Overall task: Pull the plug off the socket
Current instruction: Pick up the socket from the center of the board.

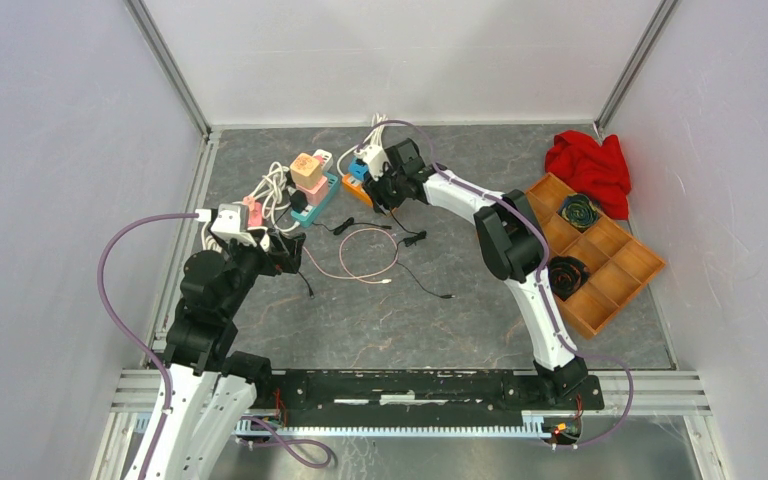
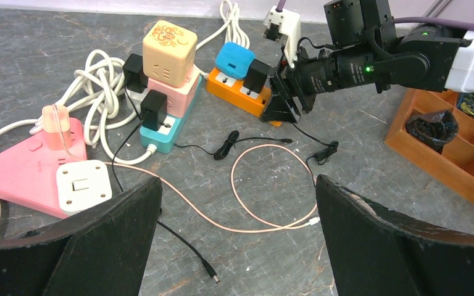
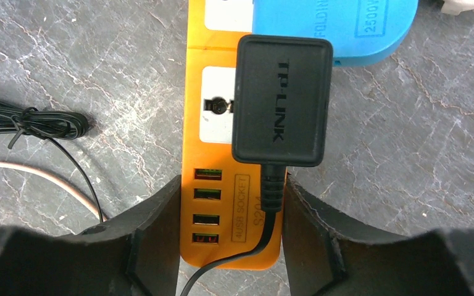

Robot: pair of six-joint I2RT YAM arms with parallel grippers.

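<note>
Two arms share the table, and only one is on the job. Nearest the bases, the left gripper (image 2: 237, 191) hangs with its jaws spread wide above a loop of pink cable (image 2: 265, 147). It holds nothing, and a pink power strip (image 2: 18, 172) lies just beside it. Farther out, the right gripper (image 3: 231, 188) sets its fingers (image 3: 154, 228) part-open to either side of the USB end of the orange power strip (image 3: 192, 129), with the plug's black cord (image 3: 270, 203) running between them. They grip the strip. Just ahead of the tips sits the black plug (image 3: 282, 98), seated in the strip's socket, with a blue plug (image 3: 333, 24) in the next outlet beyond. The step in hand looks to be steadying the strip before the pull. The next move likely calls for the left jaws to reach forward over the plug's body, close on its two sides, then draw straight away from the socket face. With the right gripper holding the light strip, it is less likely to lift along.
</note>
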